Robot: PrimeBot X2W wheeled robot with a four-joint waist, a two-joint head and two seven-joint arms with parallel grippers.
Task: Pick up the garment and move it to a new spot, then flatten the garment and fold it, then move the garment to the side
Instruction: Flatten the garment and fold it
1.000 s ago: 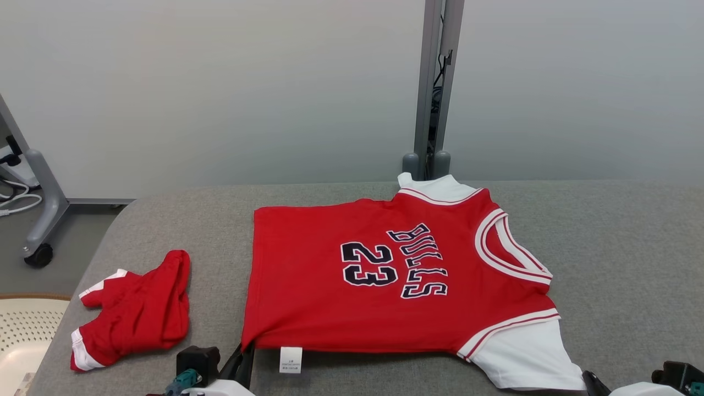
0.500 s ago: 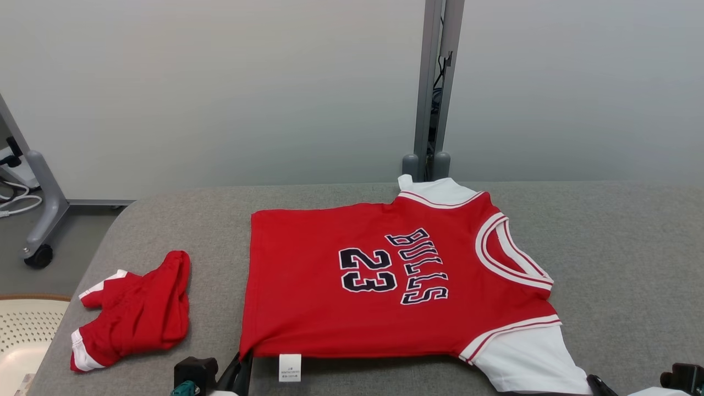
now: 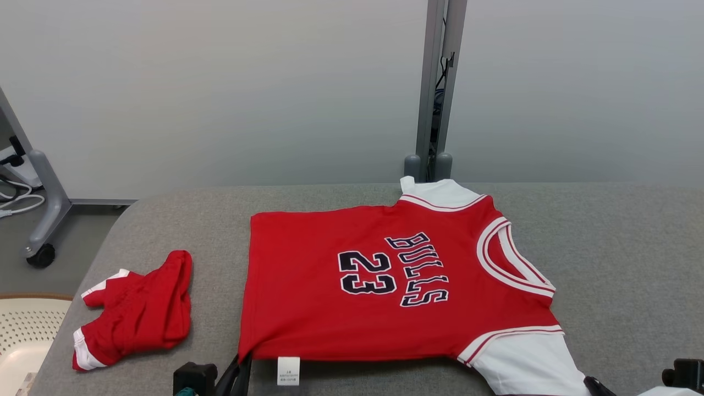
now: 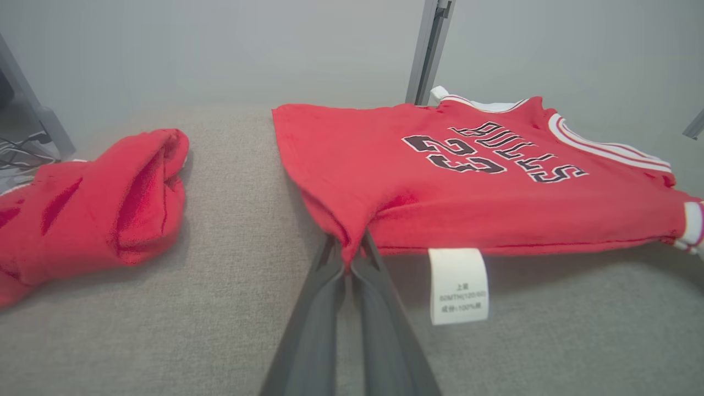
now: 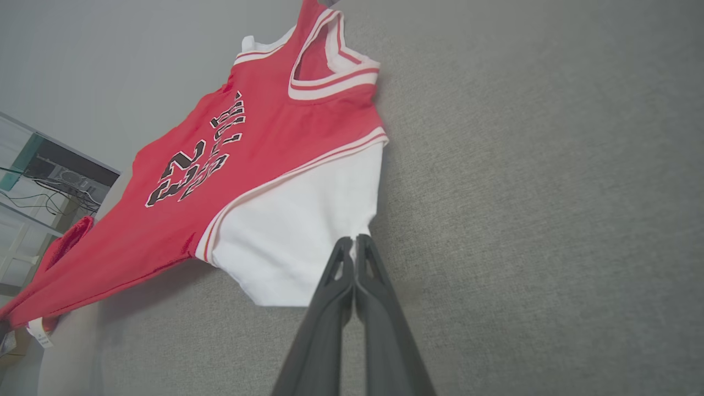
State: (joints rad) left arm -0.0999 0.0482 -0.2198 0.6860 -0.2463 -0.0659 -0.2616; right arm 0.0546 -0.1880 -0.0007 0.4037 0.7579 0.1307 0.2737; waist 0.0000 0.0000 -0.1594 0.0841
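The garment [image 3: 330, 297], a red jersey with "BULLS 23" and white sleeves, lies spread sideways on the grey padded table [image 3: 632, 247]. My left gripper [image 3: 242, 360] is shut on its near hem corner, and the left wrist view shows red cloth [image 4: 440, 181] pinched between the dark fingers [image 4: 347, 258], beside a white label [image 4: 458, 286]. My right gripper [image 3: 591, 382] is shut on the edge of the near white sleeve. In the right wrist view its closed tips [image 5: 352, 240] meet the sleeve's corner. The garment's [image 5: 264, 143] near edge is held slightly off the table.
A crumpled red and white cloth [image 3: 137, 313] lies on the table to the left of the jersey. A cream perforated basket [image 3: 22, 335] sits below the table's left edge. A grey pole [image 3: 437, 82] rises behind the table, and a wheeled stand [image 3: 38, 220] is at far left.
Both grippers have drawn back toward me, lower in the head view, pulling the jersey's near edge with them. The cloth looks stretched flatter. The red bundle has stayed put.
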